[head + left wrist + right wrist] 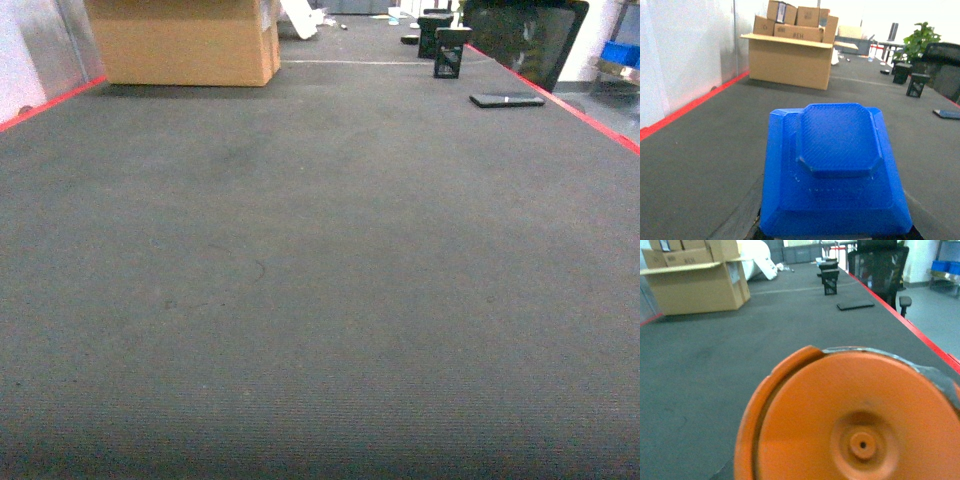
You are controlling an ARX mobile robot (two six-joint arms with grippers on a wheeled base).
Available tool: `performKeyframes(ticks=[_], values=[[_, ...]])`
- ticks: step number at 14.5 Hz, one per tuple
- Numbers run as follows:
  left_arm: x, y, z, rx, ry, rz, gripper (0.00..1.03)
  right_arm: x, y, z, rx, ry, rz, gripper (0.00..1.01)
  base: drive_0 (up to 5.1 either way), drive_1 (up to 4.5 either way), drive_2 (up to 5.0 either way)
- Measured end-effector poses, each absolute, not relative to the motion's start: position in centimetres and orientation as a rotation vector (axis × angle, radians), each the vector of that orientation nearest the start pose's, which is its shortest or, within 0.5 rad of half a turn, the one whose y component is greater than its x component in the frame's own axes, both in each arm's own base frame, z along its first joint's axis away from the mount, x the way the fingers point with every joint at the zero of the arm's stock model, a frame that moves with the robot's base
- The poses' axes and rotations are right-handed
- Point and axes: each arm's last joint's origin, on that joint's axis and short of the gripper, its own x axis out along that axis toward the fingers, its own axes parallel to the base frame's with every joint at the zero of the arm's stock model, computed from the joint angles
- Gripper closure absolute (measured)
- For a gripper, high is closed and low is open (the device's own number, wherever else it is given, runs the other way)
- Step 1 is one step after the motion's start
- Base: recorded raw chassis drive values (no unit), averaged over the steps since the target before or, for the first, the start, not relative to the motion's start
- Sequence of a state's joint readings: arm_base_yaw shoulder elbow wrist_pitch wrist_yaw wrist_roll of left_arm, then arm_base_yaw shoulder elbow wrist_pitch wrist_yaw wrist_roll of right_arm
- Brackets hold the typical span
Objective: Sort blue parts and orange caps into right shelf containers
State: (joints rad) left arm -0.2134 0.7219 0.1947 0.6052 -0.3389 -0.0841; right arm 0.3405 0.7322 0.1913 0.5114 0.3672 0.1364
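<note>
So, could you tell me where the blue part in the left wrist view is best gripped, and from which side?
Probably across the wide lower tier of the blue part, coming from the near end by the camera. Its long sides run straight; the raised top has cut corners, so a pincer might slip there. It is already held in the left gripper.
</note>
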Motion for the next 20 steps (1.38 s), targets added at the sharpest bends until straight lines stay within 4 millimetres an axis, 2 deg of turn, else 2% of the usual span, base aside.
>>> performKeyframes(ticks=[2, 3, 5, 6, 8, 10, 14, 20], values=[[15.9, -2.2, 20.8, -0.071, -0.008, 0.11, 0.62, 15.4, 4.3, 19.9, 0.101, 0.023, -0.023, 0.57, 0.0, 0.0, 0.0], [15.4, -1.9, 20.5, -0.04, 0.02, 0.048, 0.62, 15.1, 3.8, 19.7, 0.064, 0.011, 0.006, 0.57, 0.0, 0.0, 0.0], [14.5, -1.4, 20.0, -0.019, -0.003, 0.003, 0.62, 14.2, 2.7, 18.9, 0.024, 0.012, -0.006, 0.57, 0.0, 0.0, 0.0], [13.9, -1.0, 18.9, -0.016, 0.019, -0.004, 0.62, 13.6, 1.9, 18.3, 0.018, 0.015, -0.005, 0.57, 0.0, 0.0, 0.0], [13.3, 0.1, 18.4, -0.017, 0.012, 0.026, 0.62, 13.0, 1.4, 18.0, 0.014, 0.009, -0.002, 0.57, 0.0, 0.0, 0.0], [12.4, 0.0, 17.7, -0.017, 0.011, -0.003, 0.62, 12.3, 0.0, 17.4, 0.009, 0.009, -0.009, 0.57, 0.0, 0.0, 0.0], [11.8, 0.0, 17.0, -0.016, -0.006, -0.003, 0.62, 11.6, 0.0, 17.1, 0.007, -0.014, 0.0, 0.57, 0.0, 0.0, 0.0], [11.2, 0.0, 17.0, -0.015, -0.007, -0.002, 0.62, 11.1, 0.0, 17.1, 0.007, -0.016, 0.0, 0.57, 0.0, 0.0, 0.0]])
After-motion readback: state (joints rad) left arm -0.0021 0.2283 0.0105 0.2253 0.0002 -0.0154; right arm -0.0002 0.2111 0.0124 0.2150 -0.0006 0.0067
